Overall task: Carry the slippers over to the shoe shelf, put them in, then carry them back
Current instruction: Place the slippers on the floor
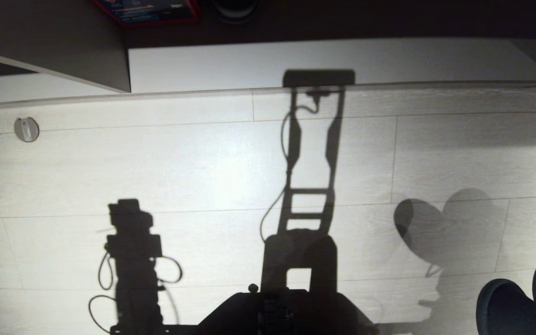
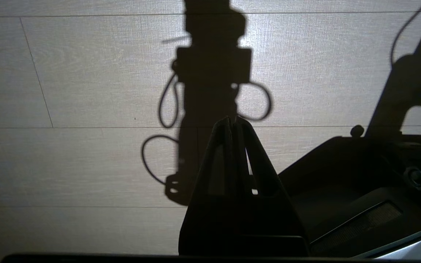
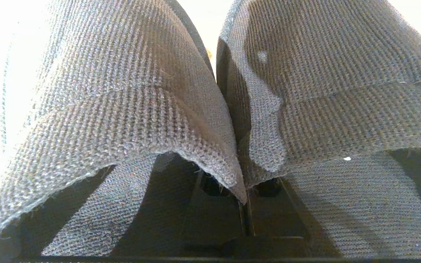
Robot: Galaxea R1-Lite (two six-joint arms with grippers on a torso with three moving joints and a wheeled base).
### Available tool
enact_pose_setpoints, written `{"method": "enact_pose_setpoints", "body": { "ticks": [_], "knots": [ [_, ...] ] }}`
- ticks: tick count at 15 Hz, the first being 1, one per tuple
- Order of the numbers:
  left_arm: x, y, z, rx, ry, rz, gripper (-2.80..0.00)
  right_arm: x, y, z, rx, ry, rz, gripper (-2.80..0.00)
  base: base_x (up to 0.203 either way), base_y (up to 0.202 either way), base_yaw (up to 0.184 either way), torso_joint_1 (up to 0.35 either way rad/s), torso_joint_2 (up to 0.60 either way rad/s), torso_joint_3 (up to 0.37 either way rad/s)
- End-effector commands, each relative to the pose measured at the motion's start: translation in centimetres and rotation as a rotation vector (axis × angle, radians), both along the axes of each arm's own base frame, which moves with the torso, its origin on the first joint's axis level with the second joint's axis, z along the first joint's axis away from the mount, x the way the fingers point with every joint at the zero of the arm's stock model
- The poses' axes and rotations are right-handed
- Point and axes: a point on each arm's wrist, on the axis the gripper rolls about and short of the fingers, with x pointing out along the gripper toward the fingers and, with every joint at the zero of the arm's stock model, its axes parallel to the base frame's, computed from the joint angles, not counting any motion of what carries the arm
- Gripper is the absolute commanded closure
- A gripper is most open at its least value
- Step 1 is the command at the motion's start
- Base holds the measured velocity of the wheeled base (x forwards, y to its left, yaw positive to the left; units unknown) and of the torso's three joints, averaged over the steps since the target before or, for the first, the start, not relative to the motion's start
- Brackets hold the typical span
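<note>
Slippers (image 3: 210, 91) sit pinched in your right hand (image 3: 245, 215): fingers closed tight on the two inner edges where the uppers meet, both toes pointing away from the wrist camera, pair side by side and touching. In the head view you only get the two rounded toes (image 1: 519, 298) at the lower right corner, cut off by the frame edge, hanging above the floor (image 1: 203, 163). Right arm itself is out of that view.

Left hand (image 2: 232, 122) hangs over bare floorboards beside the robot base (image 2: 360, 175), fingertips pressed together, gripping nothing.

Room ahead: pale plank floor runs open up to a white baseboard strip (image 1: 319, 65) along the top. A slanted grey panel (image 1: 54, 42) cuts in at upper left, its lower corner ending right at the strip. Small round floor fitting (image 1: 26, 129) near the left edge.

Hard to read: the top band is dark; a red-edged flat item (image 1: 149, 11) and a round dark object (image 1: 235, 9) are clipped there. You can't make out any shelf opening. Heavy robot shadows cover the centre floor.
</note>
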Motion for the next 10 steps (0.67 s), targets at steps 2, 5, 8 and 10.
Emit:
{"method": "enact_pose_setpoints", "body": {
  "ticks": [2, 5, 8, 10],
  "knots": [
    [0.00, 0.00, 0.00, -0.002, 0.000, 0.000, 0.00, 0.03, 0.00, 0.00, -0.001, 0.005, 0.000, 0.00, 0.000, 0.000, 0.000, 0.000, 0.00, 0.000],
    [0.00, 0.00, 0.00, -0.001, 0.000, 0.000, 0.00, 0.03, 0.00, 0.00, -0.001, 0.005, 0.000, 0.00, 0.000, 0.000, 0.000, 0.000, 0.00, 0.000],
    [0.01, 0.00, 0.01, -0.001, 0.001, 0.002, 0.00, 0.03, 0.00, 0.00, -0.001, 0.005, 0.002, 0.00, 0.000, 0.000, 0.000, 0.000, 0.00, 0.000],
    [0.01, 0.00, 0.01, -0.004, 0.001, 0.002, 0.00, 0.03, 0.00, 0.00, -0.001, 0.004, 0.000, 0.00, 0.000, 0.000, 0.000, 0.001, 0.00, 0.074]
  ]
}}
